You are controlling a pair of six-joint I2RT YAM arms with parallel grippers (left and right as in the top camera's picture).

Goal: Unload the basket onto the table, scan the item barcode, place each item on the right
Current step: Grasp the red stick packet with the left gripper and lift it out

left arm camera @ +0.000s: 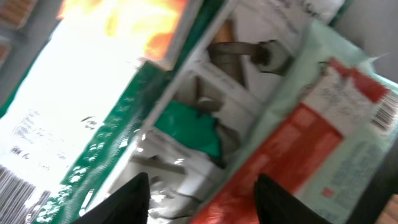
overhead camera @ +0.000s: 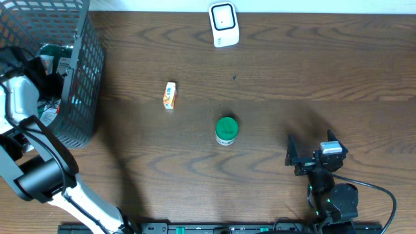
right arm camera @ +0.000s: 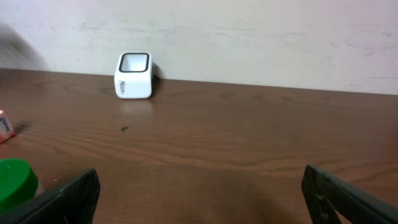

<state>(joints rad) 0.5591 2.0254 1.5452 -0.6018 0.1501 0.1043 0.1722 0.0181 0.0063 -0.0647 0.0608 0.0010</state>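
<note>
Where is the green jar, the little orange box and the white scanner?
green jar (overhead camera: 226, 128): overhead view, on its green lid.
little orange box (overhead camera: 169, 95): overhead view, middle of its top side.
white scanner (overhead camera: 223, 25): overhead view, on its face.

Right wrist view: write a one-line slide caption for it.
The open right hand faces a white scanner across the wooden table, a green-lidded jar at left.

The table (overhead camera: 292, 78) is matt wood grain, the packets (left arm camera: 305, 143) glossy plastic film, the basket (overhead camera: 88, 71) mesh.
</note>
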